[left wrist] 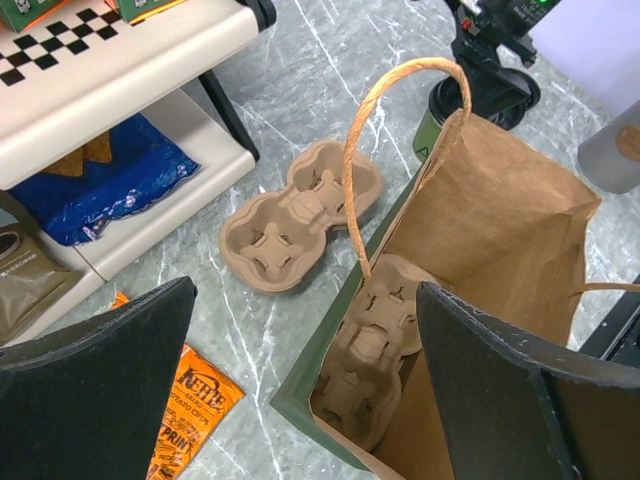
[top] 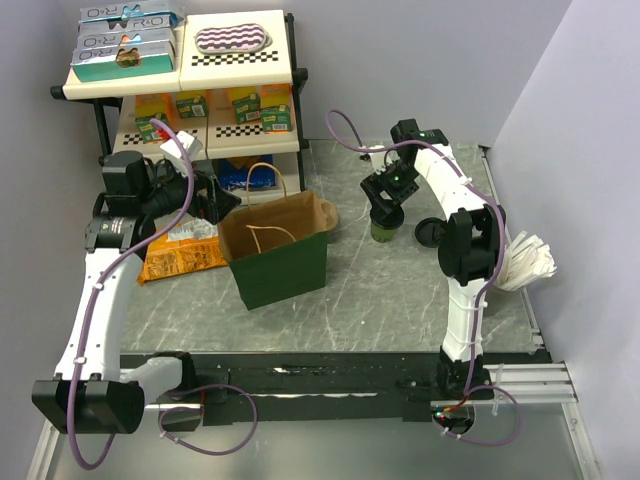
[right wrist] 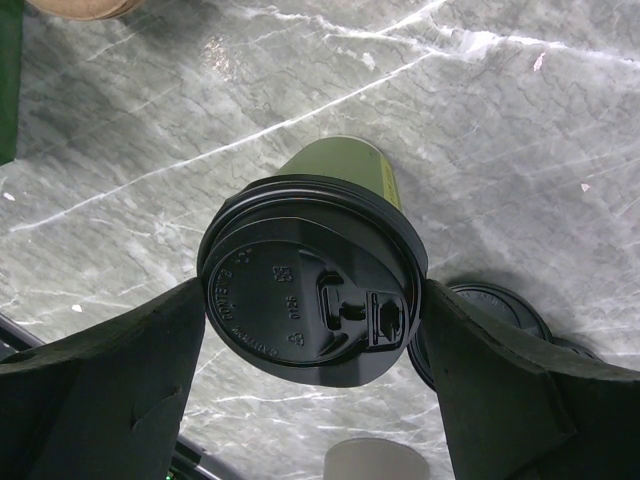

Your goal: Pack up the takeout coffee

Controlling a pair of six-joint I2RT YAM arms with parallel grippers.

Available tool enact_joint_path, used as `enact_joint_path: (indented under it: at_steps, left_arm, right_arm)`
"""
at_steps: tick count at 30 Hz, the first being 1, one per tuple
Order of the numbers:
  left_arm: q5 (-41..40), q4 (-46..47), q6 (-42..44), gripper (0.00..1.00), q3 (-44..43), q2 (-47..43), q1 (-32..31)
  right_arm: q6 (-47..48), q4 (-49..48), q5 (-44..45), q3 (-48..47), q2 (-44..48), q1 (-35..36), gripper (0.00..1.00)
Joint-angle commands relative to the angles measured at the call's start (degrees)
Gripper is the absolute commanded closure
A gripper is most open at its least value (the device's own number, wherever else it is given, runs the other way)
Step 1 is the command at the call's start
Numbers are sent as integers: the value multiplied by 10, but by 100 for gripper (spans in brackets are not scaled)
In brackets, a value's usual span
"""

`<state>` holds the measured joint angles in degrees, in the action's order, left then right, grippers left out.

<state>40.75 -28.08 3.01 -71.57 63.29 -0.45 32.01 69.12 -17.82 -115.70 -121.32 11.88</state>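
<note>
Here, the takeout coffee [top: 383,231], a green cup under a black lid, stands on the grey marbled desk [top: 400,290] to the right of a green paper bag [top: 283,268]. The right hand [right wrist: 312,300] sets its fingers [right wrist: 120,380] on either side of the lid, close against its rim; whether they grip it cannot be told. Inside the open bag lies a brown pulp carrier [left wrist: 375,350]. A second carrier [left wrist: 300,215] lies on the desk beside the shelf rack [top: 180,70]. The left hand [left wrist: 305,300] hangs over the bag, spread wide and holding nothing. Pale walls enclose the desk.

A pulp cup carrier [left wrist: 375,350] lies inside the open paper bag [left wrist: 500,200]; a second carrier [left wrist: 300,215] lies on the tabletop [left wrist: 330,60] beside it, and the green coffee cup [left wrist: 432,118] stands to the right.
</note>
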Motion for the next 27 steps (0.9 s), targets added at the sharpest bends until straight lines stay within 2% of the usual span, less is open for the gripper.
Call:
enact_joint_path:
  at_steps: [1,11,21,27]
  left_arm:
    - [7,8,17,2,-15,6,3]
    - [3,-22,69,2,-29,36,3]
    - [59,-59,101,4,-45,75,3]
    - [98,-72,110,10,-53,102,3]
  right_arm:
    - [4,23,2,-22,14,4,27]
    - [7,39,-12,-17,89,4,29]
    - [7,53,-62,-20,157,4,32]
    - [10,57,-108,-53,211,4,33]
